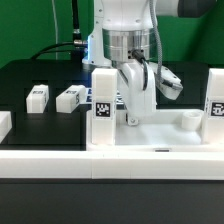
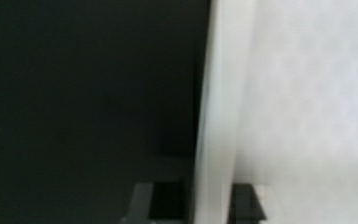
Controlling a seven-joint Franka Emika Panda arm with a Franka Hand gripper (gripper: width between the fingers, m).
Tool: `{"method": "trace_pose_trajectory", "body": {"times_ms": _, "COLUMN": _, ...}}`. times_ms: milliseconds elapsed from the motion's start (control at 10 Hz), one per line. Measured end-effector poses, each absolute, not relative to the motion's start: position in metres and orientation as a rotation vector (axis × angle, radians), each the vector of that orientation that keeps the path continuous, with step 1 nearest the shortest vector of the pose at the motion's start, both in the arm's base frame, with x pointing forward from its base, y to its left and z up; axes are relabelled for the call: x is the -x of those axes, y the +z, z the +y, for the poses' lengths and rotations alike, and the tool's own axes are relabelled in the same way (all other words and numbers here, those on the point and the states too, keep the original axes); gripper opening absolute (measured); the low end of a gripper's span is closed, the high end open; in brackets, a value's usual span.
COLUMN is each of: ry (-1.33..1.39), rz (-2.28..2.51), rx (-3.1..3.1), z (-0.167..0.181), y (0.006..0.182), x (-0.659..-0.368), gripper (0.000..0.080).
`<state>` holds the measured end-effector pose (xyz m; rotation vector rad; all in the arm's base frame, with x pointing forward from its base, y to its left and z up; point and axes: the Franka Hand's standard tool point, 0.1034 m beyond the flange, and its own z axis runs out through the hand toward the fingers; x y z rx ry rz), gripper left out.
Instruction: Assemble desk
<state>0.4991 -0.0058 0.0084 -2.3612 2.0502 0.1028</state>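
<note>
Desk slab (image 1: 160, 135) lies flat on the black surface (image 1: 60, 80), toward the exterior view's right, directly under the pincer (image 1: 131, 121). Exterior view: the pincer tips meet the slab at its far rim, just beside an upright leg (image 1: 103, 92) standing at the slab's corner on the exterior view's left. A second upright leg (image 1: 215, 95) stands at the opposite end, with a raised corner socket (image 1: 190, 118) near it. Two loose legs (image 1: 38, 96) (image 1: 70, 98) lie on the surface, well apart from the pincer, toward the exterior view's left. The arm (image 1: 125, 20) comes down from above, wrist near vertical, pincer pointing straight down at the rim. Wrist view: the pincer (image 2: 211, 200) is almost closed, its dark fingers (image 2: 158, 200) leaving only a narrow gap. A pale strip fills that gap and looks like the slab's rim, so the grip appears to be on the rim itself. One side of the strip shows the dark surface (image 2: 87, 100), the other the white desk slab (image 2: 309, 100). Picture is blurred; contact at the pads is not sharply resolved.
</note>
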Motion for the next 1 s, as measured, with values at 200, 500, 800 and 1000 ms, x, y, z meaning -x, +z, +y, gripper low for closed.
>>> {"method": "trace_pose_trajectory", "body": {"times_ms": 200, "ry": 0.110, "rz": 2.003, "rx": 2.410, "z": -0.014, "y": 0.009, "x": -0.495, "gripper": 0.0077}}
{"method": "trace_pose_trajectory", "body": {"times_ms": 500, "ry": 0.104, "rz": 1.908, "rx": 2.497, "z": -0.027, "y": 0.008, "x": -0.489, "gripper": 0.0076}}
{"method": "trace_pose_trajectory", "body": {"times_ms": 800, "ry": 0.079, "rz": 1.684, "rx": 2.650, "z": -0.034, "y": 0.009, "x": -0.492, "gripper": 0.0077}}
{"method": "trace_pose_trajectory", "body": {"times_ms": 1000, "ry": 0.059, "rz": 1.511, "rx": 2.756, "z": -0.043, "y": 0.009, "x": -0.492, "gripper": 0.0077}}
